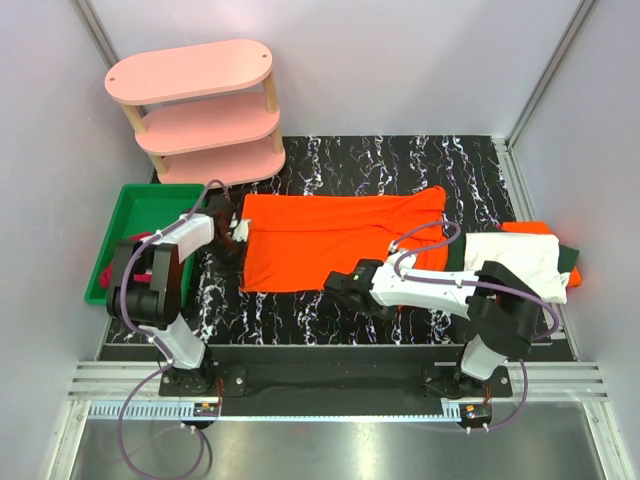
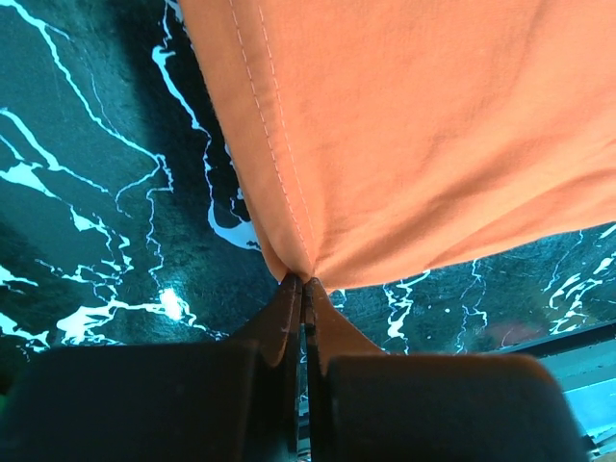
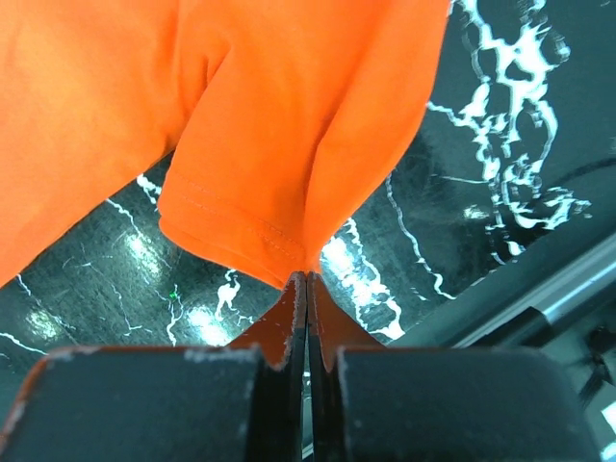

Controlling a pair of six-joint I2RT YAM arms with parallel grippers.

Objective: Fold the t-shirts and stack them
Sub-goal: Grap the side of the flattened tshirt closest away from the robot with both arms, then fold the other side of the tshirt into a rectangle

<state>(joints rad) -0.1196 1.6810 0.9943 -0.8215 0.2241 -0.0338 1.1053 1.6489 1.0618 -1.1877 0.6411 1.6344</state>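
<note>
The large bright orange t-shirt (image 1: 330,238) lies spread across the black marbled table. My left gripper (image 1: 238,232) is shut on the shirt's left hemmed edge; in the left wrist view the gripper (image 2: 304,280) pinches the orange cloth (image 2: 414,135), which is lifted off the table there. My right gripper (image 1: 337,283) is shut on the shirt's near edge; in the right wrist view the gripper (image 3: 306,275) pinches a sleeve hem (image 3: 241,226). At the right lies a pile: a white shirt (image 1: 515,258) on top, a dark green one (image 1: 571,266) and an orange one (image 1: 530,228) showing under it.
A pink three-tier shelf (image 1: 200,110) stands at the back left. A green bin (image 1: 140,215) sits at the table's left edge, beside my left arm. Grey walls close in both sides. A metal rail (image 1: 330,380) runs along the near edge.
</note>
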